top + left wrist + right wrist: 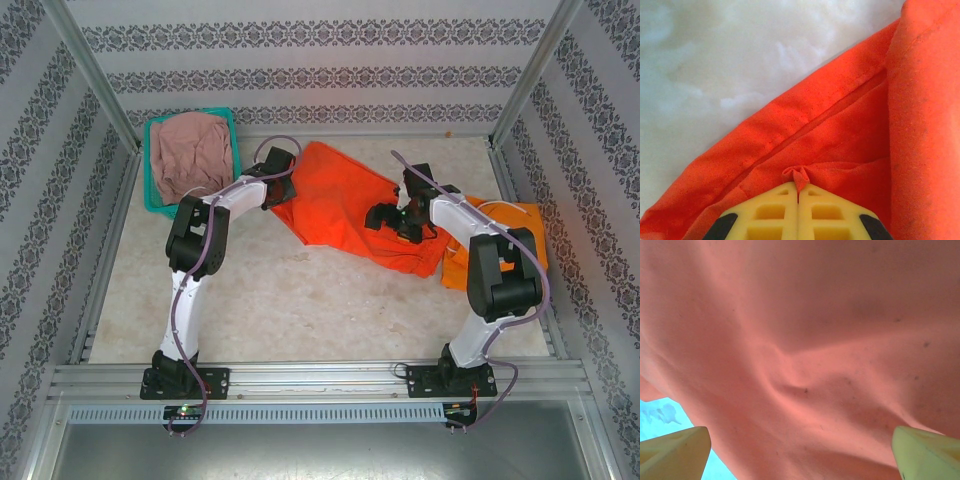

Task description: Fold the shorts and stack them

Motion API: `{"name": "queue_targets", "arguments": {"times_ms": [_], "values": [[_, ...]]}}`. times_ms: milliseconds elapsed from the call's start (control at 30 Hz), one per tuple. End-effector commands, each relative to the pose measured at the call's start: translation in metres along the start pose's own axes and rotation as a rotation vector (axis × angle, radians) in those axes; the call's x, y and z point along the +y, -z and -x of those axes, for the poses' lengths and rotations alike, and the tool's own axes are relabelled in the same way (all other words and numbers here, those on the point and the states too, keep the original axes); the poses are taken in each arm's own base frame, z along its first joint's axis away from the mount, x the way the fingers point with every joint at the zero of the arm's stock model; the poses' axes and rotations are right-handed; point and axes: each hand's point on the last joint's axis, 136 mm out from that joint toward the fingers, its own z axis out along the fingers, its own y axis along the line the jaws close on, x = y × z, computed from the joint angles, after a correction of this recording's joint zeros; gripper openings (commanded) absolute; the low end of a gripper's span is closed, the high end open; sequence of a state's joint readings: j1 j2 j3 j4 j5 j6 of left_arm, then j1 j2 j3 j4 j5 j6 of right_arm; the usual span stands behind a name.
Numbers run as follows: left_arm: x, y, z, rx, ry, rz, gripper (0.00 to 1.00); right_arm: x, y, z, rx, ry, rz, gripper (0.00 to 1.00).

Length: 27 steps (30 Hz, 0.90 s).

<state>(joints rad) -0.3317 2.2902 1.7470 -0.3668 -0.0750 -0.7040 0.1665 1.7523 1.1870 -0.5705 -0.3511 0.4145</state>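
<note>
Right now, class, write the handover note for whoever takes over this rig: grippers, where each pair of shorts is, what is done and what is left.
Left gripper: shut, pinching a small fold of the red-orange shorts near their edge.
Right gripper: open, close over the same cloth.
Red-orange shorts: rumpled in the middle, unfolded.
Yellow-orange shorts: lying flat on the right; I cannot tell whether they are folded.
Pink shorts: bunched in the teal basket.
Done: nothing stacked.
Left: fold the red-orange and pink shorts, check the yellow-orange, stack all three.
</note>
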Motion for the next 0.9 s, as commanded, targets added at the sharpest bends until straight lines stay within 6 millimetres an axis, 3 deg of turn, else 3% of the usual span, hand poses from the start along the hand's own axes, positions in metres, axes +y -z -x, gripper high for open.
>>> {"name": "queue_targets", "arguments": {"times_ms": [0,133,233,333,467,600,667,867], "values": [[0.016,0.037,0.030,-0.119,0.012,0.029,0.00,-0.002,-0.011,-0.010,0.042,0.003,0.004,0.93],[0.039,0.062,0.039,-0.195,0.054,0.035,0.00,-0.006,-0.017,-0.013,0.061,-0.003,-0.002,0.93],[0.052,0.062,0.039,-0.188,0.078,0.041,0.00,-0.008,-0.021,-0.014,0.073,-0.009,-0.003,0.93],[0.055,0.059,0.035,-0.168,0.087,0.039,0.00,-0.008,-0.023,-0.015,0.081,-0.013,-0.001,0.93],[0.050,0.071,0.040,-0.192,0.104,-0.002,0.02,-0.007,-0.021,-0.014,0.077,-0.013,-0.002,0.93],[0.038,0.093,0.049,-0.217,0.117,-0.068,0.20,-0.003,-0.015,-0.011,0.067,-0.008,0.010,0.94],[0.025,0.107,0.055,-0.239,0.128,-0.137,0.39,0.001,-0.009,-0.008,0.051,-0.004,0.021,0.94],[-0.054,0.144,0.065,-0.286,0.064,-0.408,0.73,0.007,0.015,0.005,-0.031,-0.015,0.031,0.94]]}}
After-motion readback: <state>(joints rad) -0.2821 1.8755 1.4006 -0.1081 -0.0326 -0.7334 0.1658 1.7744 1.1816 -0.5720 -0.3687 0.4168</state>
